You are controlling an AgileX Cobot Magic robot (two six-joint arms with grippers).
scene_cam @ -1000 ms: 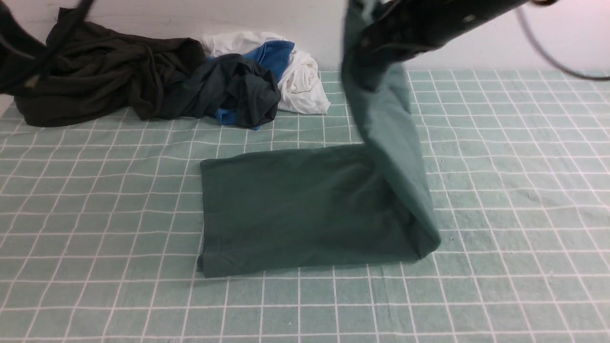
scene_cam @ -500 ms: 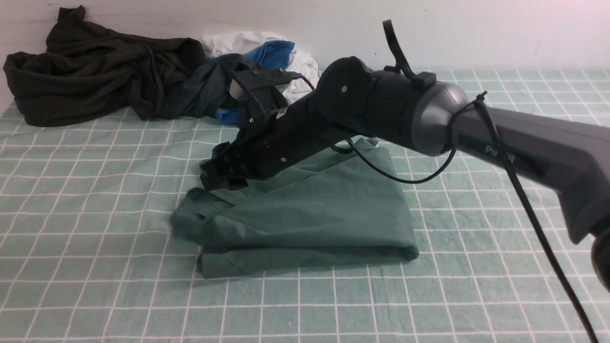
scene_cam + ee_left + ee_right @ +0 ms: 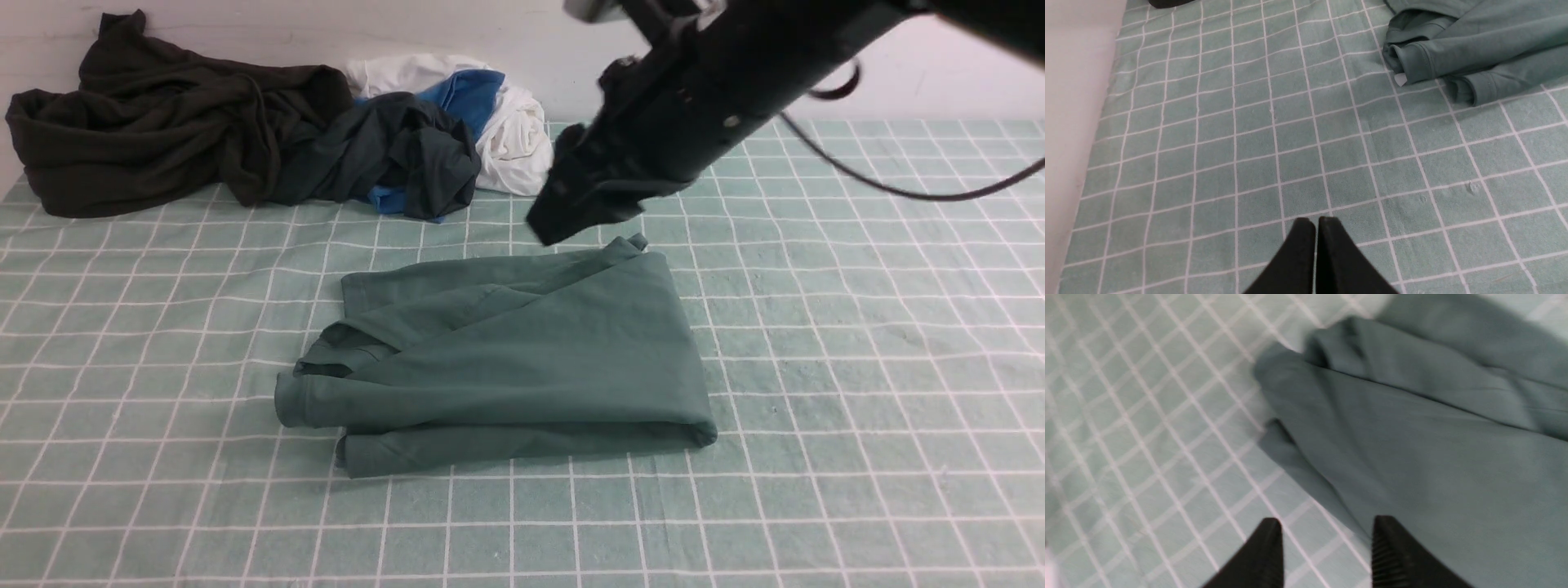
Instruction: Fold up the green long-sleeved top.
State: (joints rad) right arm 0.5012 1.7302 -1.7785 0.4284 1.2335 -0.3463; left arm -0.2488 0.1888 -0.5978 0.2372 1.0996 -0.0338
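Note:
The green long-sleeved top [image 3: 522, 359] lies folded in a rough rectangle in the middle of the checked cloth, a cuffed edge [image 3: 294, 404] sticking out at its left. The right wrist view also takes in the top [image 3: 1412, 428]. My right gripper [image 3: 555, 220] hangs above the top's far edge, open and empty, its fingertips [image 3: 1388, 535] apart over the cloth [image 3: 1325, 531]. The left wrist view shows my left gripper [image 3: 1316, 222] shut on nothing, over bare cloth and well away from the top [image 3: 1457, 61]. The left arm does not show in the front view.
A blackish-brown garment [image 3: 155, 122], a dark teal-grey garment [image 3: 400, 151] and white and blue clothes [image 3: 498, 114] are piled at the back left against the wall. The checked cloth [image 3: 857, 327] covers the table. Its left edge [image 3: 1090, 134] shows in the left wrist view.
The right gripper carried the lifted half of the top over to the left, let it go, and has risen back to the right. The top now lies doubled.

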